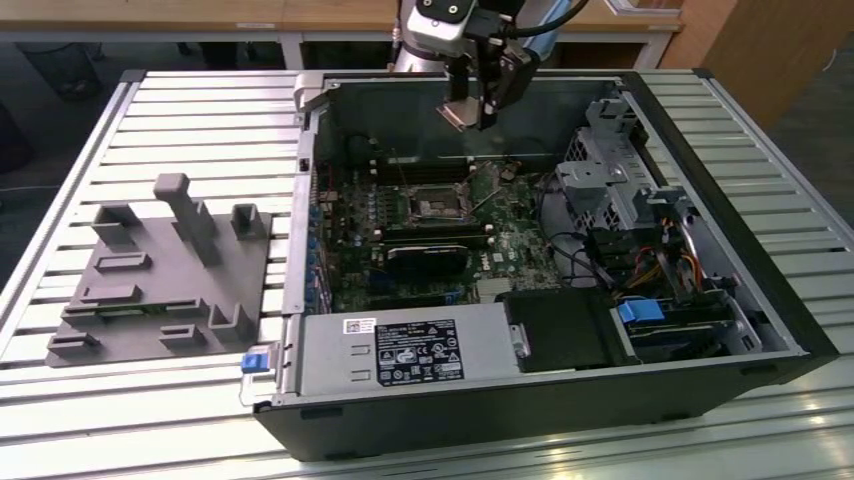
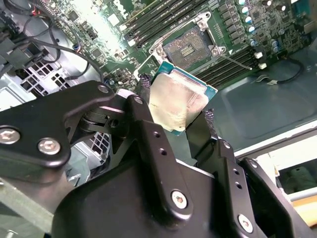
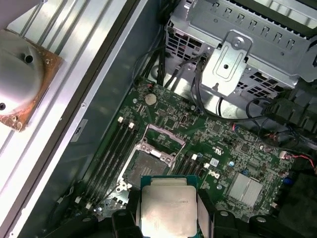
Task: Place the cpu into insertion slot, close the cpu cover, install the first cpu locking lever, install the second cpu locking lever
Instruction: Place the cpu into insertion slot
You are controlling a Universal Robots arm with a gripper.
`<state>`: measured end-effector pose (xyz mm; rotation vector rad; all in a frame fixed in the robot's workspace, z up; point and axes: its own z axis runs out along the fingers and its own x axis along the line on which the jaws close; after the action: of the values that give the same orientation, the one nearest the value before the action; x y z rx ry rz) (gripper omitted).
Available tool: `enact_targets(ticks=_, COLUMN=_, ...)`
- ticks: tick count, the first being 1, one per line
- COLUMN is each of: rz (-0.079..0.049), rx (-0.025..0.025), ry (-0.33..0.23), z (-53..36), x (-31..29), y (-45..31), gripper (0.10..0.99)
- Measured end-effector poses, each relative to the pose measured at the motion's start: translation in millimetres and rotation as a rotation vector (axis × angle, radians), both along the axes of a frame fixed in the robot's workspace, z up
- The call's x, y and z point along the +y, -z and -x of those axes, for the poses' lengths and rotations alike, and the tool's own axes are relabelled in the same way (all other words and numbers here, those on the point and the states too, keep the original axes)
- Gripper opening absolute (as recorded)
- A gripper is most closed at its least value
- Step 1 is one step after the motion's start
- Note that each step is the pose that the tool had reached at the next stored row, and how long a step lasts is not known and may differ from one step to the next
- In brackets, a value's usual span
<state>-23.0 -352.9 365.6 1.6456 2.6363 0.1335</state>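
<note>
My gripper (image 1: 470,112) hangs over the far side of the open computer case, shut on the cpu (image 1: 463,116). In both wrist views the cpu (image 2: 178,101) (image 3: 166,210) shows its pale silver-beige face between my black fingers (image 2: 143,91). Below it on the green board lies the insertion slot (image 1: 437,207) (image 2: 190,47) (image 3: 143,166), a black square socket with a silver rim and nothing in it. A thin silver frame, apparently the cpu cover (image 3: 165,135), stands swung up at the socket's edge. The cpu is well above the socket and not touching it.
A black heatsink block (image 1: 427,255) sits just in front of the socket, and long memory slots (image 3: 116,148) run beside it. A metal drive cage (image 1: 614,170) with cables stands at the exterior view's right. The power supply (image 1: 400,350) is at the front. A grey fixture (image 1: 154,270) lies on the slatted table (image 1: 200,110).
</note>
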Motion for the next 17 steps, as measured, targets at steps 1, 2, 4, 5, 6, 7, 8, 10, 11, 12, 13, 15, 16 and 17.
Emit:
enact_targets(ticks=1, rz=0.000, rx=0.0000, ry=0.006, z=0.0, x=0.0, y=0.1, gripper=0.541)
enact_targets(ticks=2, rz=0.000, rx=0.0000, ry=0.013, z=0.0, x=0.0, y=0.2, gripper=0.541)
enact_targets(ticks=4, rz=0.000, rx=0.0000, ry=0.025, z=0.0, x=0.0, y=0.5, gripper=0.541)
enact_targets(ticks=5, rz=0.000, rx=0.0000, ry=0.031, z=0.0, x=0.0, y=0.6, gripper=0.541)
enact_targets(ticks=6, rz=0.000, rx=0.0000, ry=0.037, z=0.0, x=0.0, y=0.7, gripper=0.541)
enact_targets(ticks=7, rz=0.000, rx=0.0000, ry=0.043, z=0.0, x=0.0, y=0.9, gripper=0.541)
enact_targets(ticks=8, rz=0.000, rx=0.0000, ry=0.049, z=0.0, x=0.0, y=1.0, gripper=0.541)
enact_targets(ticks=10, rz=0.000, rx=0.0000, ry=0.061, z=0.0, x=0.0, y=1.3, gripper=0.541)
enact_targets(ticks=11, rz=0.000, rx=0.0000, ry=0.067, z=0.0, x=0.0, y=1.4, gripper=0.541)
enact_targets(ticks=12, rz=0.000, rx=0.0000, ry=0.074, z=0.0, x=0.0, y=1.6, gripper=0.541)
enact_targets(ticks=13, rz=0.000, rx=0.0000, ry=0.080, z=0.0, x=0.0, y=1.7, gripper=0.541)
enact_targets(ticks=15, rz=0.000, rx=0.0000, ry=0.093, z=0.0, x=0.0, y=2.2, gripper=0.541)
enact_targets(ticks=16, rz=0.000, rx=0.0001, ry=0.100, z=0.0, x=0.0, y=2.5, gripper=0.541)
enact_targets(ticks=17, rz=0.000, rx=0.0001, ry=0.110, z=0.0, x=0.0, y=2.9, gripper=0.541)
